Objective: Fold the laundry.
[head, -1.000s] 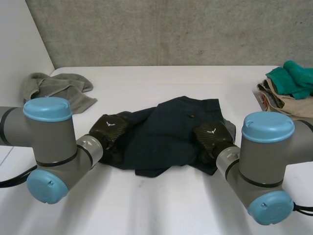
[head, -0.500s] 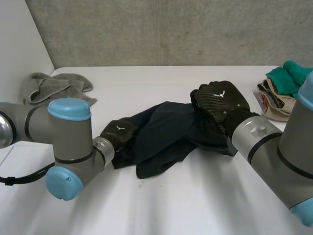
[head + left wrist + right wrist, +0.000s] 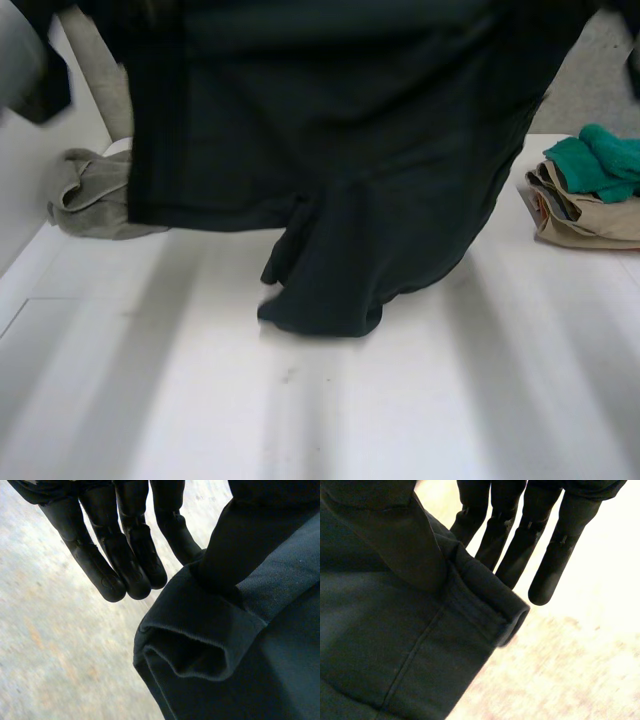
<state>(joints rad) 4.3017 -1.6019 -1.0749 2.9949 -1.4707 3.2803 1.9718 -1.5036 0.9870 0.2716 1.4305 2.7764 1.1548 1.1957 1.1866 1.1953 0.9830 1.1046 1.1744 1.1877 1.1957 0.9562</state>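
While both hands are pinching it aloft, one dark navy fabric garment (image 3: 330, 130) is hanging like a curtain across the head view. Its bunched lowest part is touching the white table (image 3: 450, 400) about mid-table. Near side of the table is lying open, and open strips are running either side of the contact point.

One stack of folded clothes is sitting at the table's right edge, with a teal-green towel (image 3: 600, 160) lying on beige fabric (image 3: 590, 222), well apart from the garment. One crumpled grey towel (image 3: 90, 195) is lying at the far left edge, partly behind the hanging cloth.

Two hands, and the wrist views are giving the grip detail that the head view isn't. Black left hand (image 3: 117, 545) is holding its fingers straight and close together, thumb pressing a rolled hem of the garment against them. Black right hand (image 3: 560, 550) is doing likewise, fingers straight and thumb clamping a stitched hem corner.
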